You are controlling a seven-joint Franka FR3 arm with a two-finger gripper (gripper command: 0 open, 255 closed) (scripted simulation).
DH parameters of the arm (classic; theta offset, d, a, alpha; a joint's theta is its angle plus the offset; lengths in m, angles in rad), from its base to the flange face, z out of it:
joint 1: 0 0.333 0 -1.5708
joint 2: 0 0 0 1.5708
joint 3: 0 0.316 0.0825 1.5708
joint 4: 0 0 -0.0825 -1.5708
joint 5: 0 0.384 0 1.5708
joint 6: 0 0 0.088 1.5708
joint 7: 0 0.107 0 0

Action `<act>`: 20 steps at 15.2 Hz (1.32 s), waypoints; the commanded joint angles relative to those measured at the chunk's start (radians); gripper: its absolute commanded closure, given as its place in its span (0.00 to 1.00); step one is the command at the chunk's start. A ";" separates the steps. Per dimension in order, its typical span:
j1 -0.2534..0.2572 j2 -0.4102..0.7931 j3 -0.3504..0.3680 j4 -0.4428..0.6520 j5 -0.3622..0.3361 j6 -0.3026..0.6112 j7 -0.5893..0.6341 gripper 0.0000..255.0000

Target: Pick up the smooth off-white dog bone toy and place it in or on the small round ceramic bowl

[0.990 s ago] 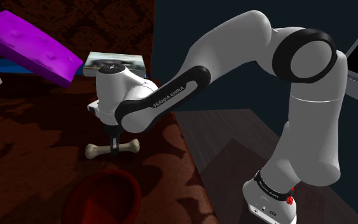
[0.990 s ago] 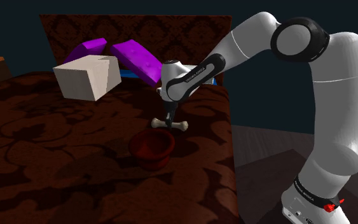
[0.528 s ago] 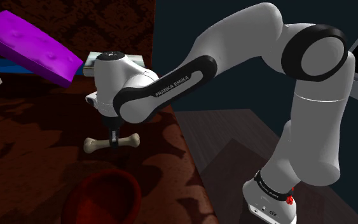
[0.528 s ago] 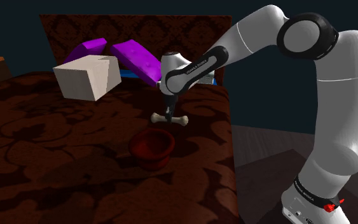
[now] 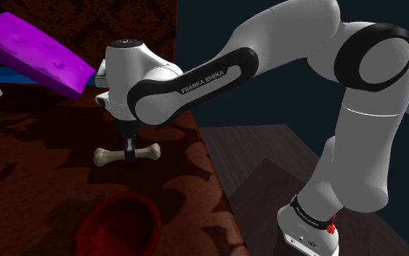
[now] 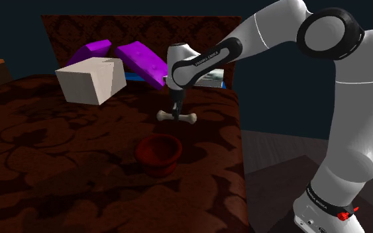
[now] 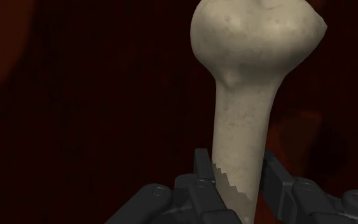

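Dark red patterned bed (image 6: pixel 46 165): the black gripper (image 5: pixel 129 154) clamps the off-white bone toy (image 5: pixel 108 155) mid-shaft, long axis level. The dark red round bowl (image 6: pixel 157 157) sits lower, toward the bed's foot.

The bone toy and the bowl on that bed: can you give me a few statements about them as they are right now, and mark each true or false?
1. The fingers clasp the bone toy around its shaft. True.
2. The bone toy lies inside the red bowl. False: it is held apart from the bowl, farther up the bed.
3. The bone toy hangs on end, one knob pointing down. False: in the shoulder view it is held about level.
4. A pale box sits on the bed beside purple pillows. True.
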 commanded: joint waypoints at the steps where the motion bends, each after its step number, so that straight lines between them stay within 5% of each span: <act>1: 0.000 -0.007 0.002 0.019 0.004 -0.025 -0.003 1.00; 17: -0.005 -0.074 0.013 0.144 0.034 -0.214 -0.024 1.00; 20: 0.028 -0.114 0.036 0.091 0.039 -0.201 0.034 1.00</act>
